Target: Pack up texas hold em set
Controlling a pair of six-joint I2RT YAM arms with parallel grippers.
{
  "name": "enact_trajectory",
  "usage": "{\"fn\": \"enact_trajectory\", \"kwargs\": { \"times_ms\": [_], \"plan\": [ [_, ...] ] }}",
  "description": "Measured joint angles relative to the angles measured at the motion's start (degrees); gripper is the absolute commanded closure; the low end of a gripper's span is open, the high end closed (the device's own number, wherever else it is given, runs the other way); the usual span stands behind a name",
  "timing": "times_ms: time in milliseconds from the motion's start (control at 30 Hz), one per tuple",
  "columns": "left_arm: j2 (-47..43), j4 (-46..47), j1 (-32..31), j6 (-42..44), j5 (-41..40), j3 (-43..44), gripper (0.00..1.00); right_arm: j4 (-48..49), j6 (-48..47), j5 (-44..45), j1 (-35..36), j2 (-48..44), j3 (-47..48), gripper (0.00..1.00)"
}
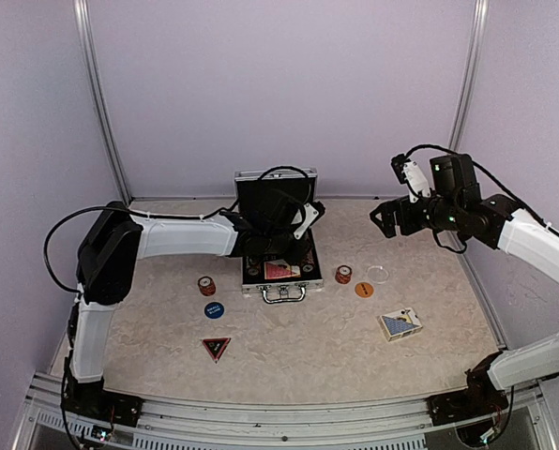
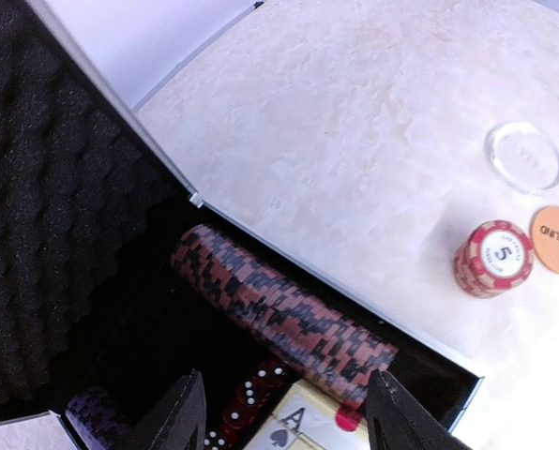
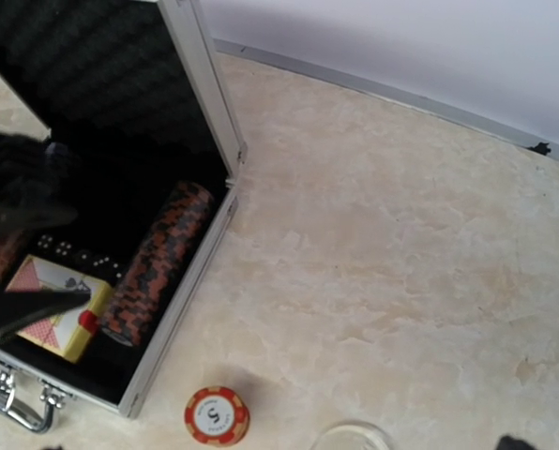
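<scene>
**Colours in and around the silver case**

The case (image 3: 207, 89) is silver, with a black lining (image 2: 36, 187) of dimpled foam. Inside it are a chip row (image 2: 279, 314) mottled red and black, red dice (image 2: 247, 394) with white pips, and a red deck (image 3: 59, 305) with a white ace face.

Left of the case are a red-and-white chip stack (image 1: 206, 285), a blue button (image 1: 214, 309) and a red triangle (image 1: 216, 348) with a dark centre.

Right of the case are a second red-and-white stack (image 1: 343, 274), an orange button (image 1: 364, 290), a clear disc (image 1: 378, 274) and a blue deck (image 1: 400, 323).

The surface (image 1: 298, 366) is marbled beige.
</scene>
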Motion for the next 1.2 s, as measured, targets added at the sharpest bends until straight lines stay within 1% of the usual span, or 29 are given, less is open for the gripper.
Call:
{"fn": "enact_trajectory", "kwargs": {
  "times_ms": [133,400,667,900,967,1200],
  "plan": [
    [0.3,-2.6,-1.6,-1.9,-0.9,1.0,0.43,0.0,0.2,0.0,0.0,0.0,-0.4,0.0],
    [2.8,-7.5,-1.5,-5.7,-3.3,1.0,0.43,0.0,0.3,-0.2,0.0,0.0,-0.8,0.0],
    [3.3,-9.5,-1.5,-6.8,-3.8,1.1,0.43,0.0,0.7,-0.3,0.0,0.0,-0.9,0.0],
    [4.2,-11.9,-1.5,-7.6,-7.3,1.2,0.44,0.0,1.1,-0.5,0.0,0.0,-1.0,0.0],
    [4.4,-11.9,-1.5,-7.9,-8.0,1.2,0.41,0.0,1.3,-0.5,0.0,0.0,-1.1,0.0],
    [3.6,-10.5,-1.4,-9.2,-7.7,0.3,0.22,-2.3,4.8,-0.5,0.0,1.3,-1.2,0.0]
  ]
}}
